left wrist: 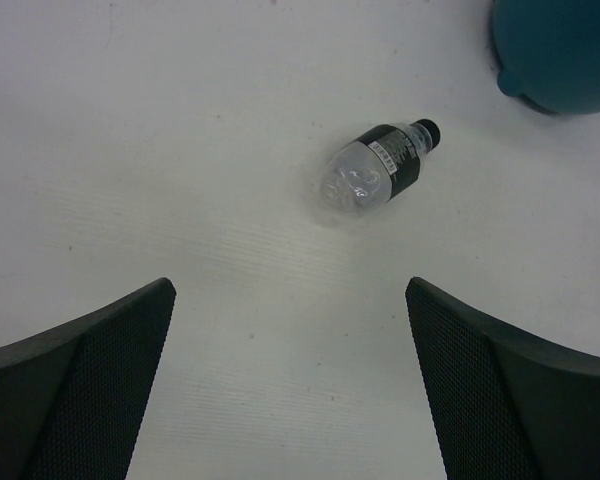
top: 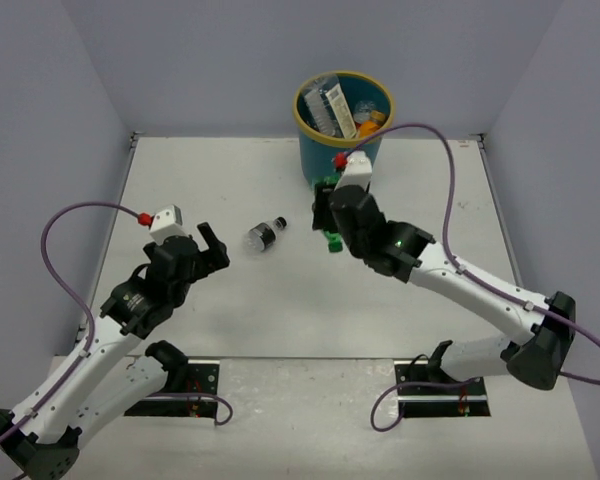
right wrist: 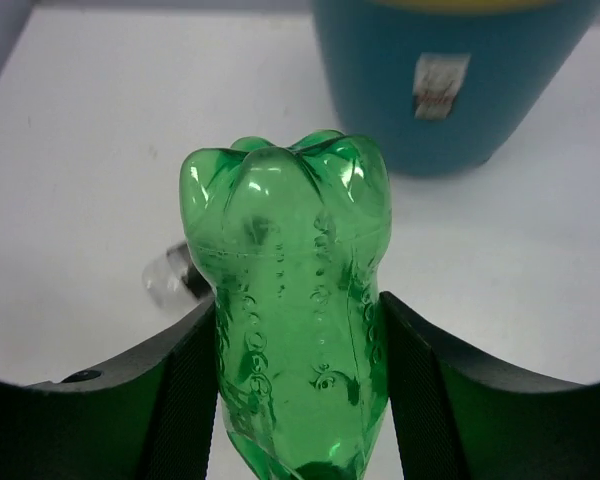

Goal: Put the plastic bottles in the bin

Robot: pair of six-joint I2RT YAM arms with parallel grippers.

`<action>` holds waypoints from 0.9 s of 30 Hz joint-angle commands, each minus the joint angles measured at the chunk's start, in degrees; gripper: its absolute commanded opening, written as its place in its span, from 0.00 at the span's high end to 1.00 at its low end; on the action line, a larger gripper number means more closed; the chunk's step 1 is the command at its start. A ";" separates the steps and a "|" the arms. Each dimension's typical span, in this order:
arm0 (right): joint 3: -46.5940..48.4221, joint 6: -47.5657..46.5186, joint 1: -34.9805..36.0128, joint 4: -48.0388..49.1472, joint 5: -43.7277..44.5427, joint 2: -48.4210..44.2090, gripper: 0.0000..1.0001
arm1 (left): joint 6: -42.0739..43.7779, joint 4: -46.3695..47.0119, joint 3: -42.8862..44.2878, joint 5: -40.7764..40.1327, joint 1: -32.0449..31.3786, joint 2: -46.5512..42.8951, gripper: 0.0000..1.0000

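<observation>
My right gripper [top: 330,215] [right wrist: 296,302] is shut on a green plastic bottle [right wrist: 290,260] [top: 332,241], its pads squeezing the bottle's sides, just in front of the bin. The teal bin [top: 325,160] [right wrist: 450,100] with a yellow rim stands at the back of the table and holds several bottles [top: 332,108], one of them orange. A clear bottle with a black label [top: 263,236] [left wrist: 375,170] lies on its side mid-table. My left gripper [top: 212,245] [left wrist: 288,290] is open and empty, a little short of that bottle.
Grey walls close in the white table on the left, back and right. The bin's lower wall [left wrist: 565,55] shows at the top right of the left wrist view. The clear bottle [right wrist: 165,275] also peeks out behind the right gripper's left finger.
</observation>
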 commanded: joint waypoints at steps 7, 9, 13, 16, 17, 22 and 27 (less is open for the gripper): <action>40.69 -20.50 -17.21 8.44 -6.75 18.23 0.71 | 0.26 4.18 -2.22 2.31 0.05 0.70 0.00; 47.73 -21.15 -19.12 8.49 -5.76 23.57 0.71 | 0.57 4.41 -2.36 2.44 0.05 0.69 0.00; 58.29 -17.23 -23.35 8.58 -10.47 32.93 0.69 | 1.27 5.13 -2.61 2.74 0.05 0.73 0.00; 57.33 -15.19 -25.82 15.24 -14.35 36.35 0.68 | 1.89 5.19 -2.61 2.88 0.05 1.22 0.00; 56.82 -15.19 -26.40 17.06 -15.26 37.74 0.66 | 1.72 5.19 -2.70 2.88 0.05 1.31 0.00; 59.12 -14.63 -27.68 18.32 -16.19 43.69 0.56 | 1.73 6.10 -3.10 3.57 0.05 1.73 0.00; 56.88 -13.52 -27.93 16.57 -15.16 43.73 0.01 | 1.89 7.05 -3.32 4.13 0.05 2.14 0.00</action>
